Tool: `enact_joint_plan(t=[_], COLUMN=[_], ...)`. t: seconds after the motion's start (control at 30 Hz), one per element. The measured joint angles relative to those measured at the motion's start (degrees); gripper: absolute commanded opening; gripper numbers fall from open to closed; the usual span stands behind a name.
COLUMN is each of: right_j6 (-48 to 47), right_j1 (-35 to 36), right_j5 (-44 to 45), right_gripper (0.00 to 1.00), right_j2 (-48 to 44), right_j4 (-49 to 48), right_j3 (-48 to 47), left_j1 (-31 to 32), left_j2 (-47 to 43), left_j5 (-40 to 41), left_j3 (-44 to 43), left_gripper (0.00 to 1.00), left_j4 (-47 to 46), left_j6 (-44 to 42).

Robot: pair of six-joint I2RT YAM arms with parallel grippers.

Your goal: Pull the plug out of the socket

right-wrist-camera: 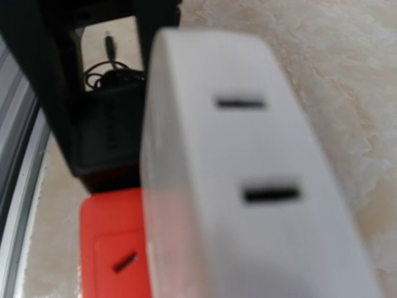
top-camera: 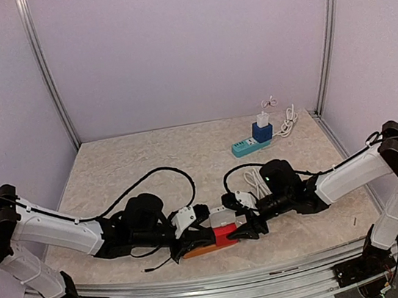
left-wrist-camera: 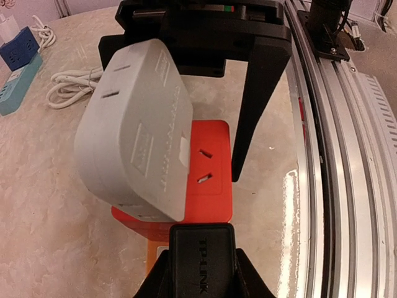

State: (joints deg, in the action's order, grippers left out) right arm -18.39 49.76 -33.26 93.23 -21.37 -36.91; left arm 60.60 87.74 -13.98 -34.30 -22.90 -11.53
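From above, my arms meet at the table's [top-camera: 148, 156] 6 o'clock edge over the red socket [top-camera: 224, 234], left claw [top-camera: 189, 245] at its 9 and right claw [top-camera: 247, 229] at its 3: one to brace, one to pull, I reckon. Left wrist: left claw clamped on the black plug [left-wrist-camera: 202, 257] at 6 o'clock, hard against the socket, white adapter [left-wrist-camera: 136, 124] leaning at 10, a right-claw finger touching the socket's 3 o'clock edge. Right wrist: adapter fills the middle, so whether that claw grips, I can't tell.
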Motion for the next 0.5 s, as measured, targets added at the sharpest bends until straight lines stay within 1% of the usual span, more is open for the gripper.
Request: enact_joint_plan(t=[0.13,0.27,0.37,0.5], right_j6=[0.0,0.02,0.04,0.04], right_j1=[0.0,0.0,0.02,0.09], right_j5=[0.09,0.24,0.46,0.7], right_gripper=[0.2,0.2,0.2,0.2], right_j2=[0.02,0.11,0.44,0.7], right_j4=[-0.02,-0.04,-0.11,-0.17], right_j3=[-0.02,-0.11,-0.46,-0.76], left_j1=[0.85,0.2,-1.84,-6.73], left_j2=[-0.15,-0.17,-1.68,-7.91], left_j5=[0.48,-0.24,-0.87,-0.79], left_j3=[0.0,0.0,0.44,0.83], left_gripper=[0.14,0.15,0.15,0.14], left_j4=[0.74,0.9,1.66,4.31], left_j6=[-0.94,-0.66,-0.02,1.79])
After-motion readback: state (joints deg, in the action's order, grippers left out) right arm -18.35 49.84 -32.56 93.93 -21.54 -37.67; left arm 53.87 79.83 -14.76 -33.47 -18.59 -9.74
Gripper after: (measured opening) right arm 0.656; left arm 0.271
